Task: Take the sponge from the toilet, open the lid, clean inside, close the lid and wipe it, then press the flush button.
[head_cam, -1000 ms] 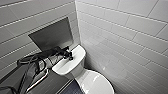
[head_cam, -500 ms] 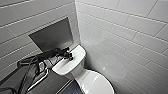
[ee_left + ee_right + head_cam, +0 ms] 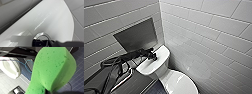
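The white toilet stands in the corner with its tank [image 3: 159, 65] towards the wall and its oval lid [image 3: 181, 83] down. My left arm reaches in from the left, and the shut left gripper [image 3: 153, 57] rests on the middle of the tank top. Up close, the flush button [image 3: 40, 37], dark with a shiny ring, lies right at the gripper's tip. The bright green sponge [image 3: 52, 70] looms large in the right wrist view, with my right gripper [image 3: 48, 91] shut on its lower end.
White tiled walls meet in a corner behind the tank. A grey metal panel [image 3: 137, 35] is set into the left wall above my arm. Dark blue floor tiles [image 3: 77, 78] and a blue cable [image 3: 26, 65] lie below the sponge.
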You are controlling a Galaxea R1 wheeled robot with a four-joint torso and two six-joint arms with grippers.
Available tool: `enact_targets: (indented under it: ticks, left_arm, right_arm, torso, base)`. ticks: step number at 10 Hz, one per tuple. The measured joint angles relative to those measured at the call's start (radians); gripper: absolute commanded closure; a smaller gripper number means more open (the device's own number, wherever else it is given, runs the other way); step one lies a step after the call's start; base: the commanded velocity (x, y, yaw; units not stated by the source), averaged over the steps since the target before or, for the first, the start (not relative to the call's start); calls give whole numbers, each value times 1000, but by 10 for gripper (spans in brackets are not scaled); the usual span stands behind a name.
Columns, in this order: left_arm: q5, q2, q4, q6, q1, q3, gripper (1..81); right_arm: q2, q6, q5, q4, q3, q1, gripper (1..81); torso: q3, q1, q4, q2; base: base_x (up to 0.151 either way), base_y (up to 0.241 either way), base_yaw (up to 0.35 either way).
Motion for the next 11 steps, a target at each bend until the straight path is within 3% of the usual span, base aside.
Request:
enact_targets:
  ticks: [2, 3, 6, 8, 11]
  left_arm:
    - [-13, -20, 12, -13, -3, 47, 811]
    - [17, -28, 14, -21, -13, 60, 811]
    - [212, -54, -53, -100, -101, 95, 811]
    - [288, -80, -84, -102, -153, 153, 811]
    - [293, -132, -83, -62, -197, 290, 811]
  right_arm:
    - [0, 0, -1, 0, 0, 0, 811]
    - [0, 0, 0, 0, 0, 0, 811]
    - [0, 0, 0, 0, 0, 0, 811]
    - [0, 0, 0, 0, 0, 0, 811]
    - [1, -1, 0, 0, 0, 3, 811]
  torso:
    - [0, 0, 0, 0]
    - [0, 0, 0, 0]
    - [-2, 2, 0, 1]
    - [-2, 2, 0, 1]
    - [-2, 2, 0, 1]
  base:
    - [0, 0, 0]
    - [0, 0, 0]
    - [0, 0, 0]
    - [0, 0, 0]
    - [0, 0, 0]
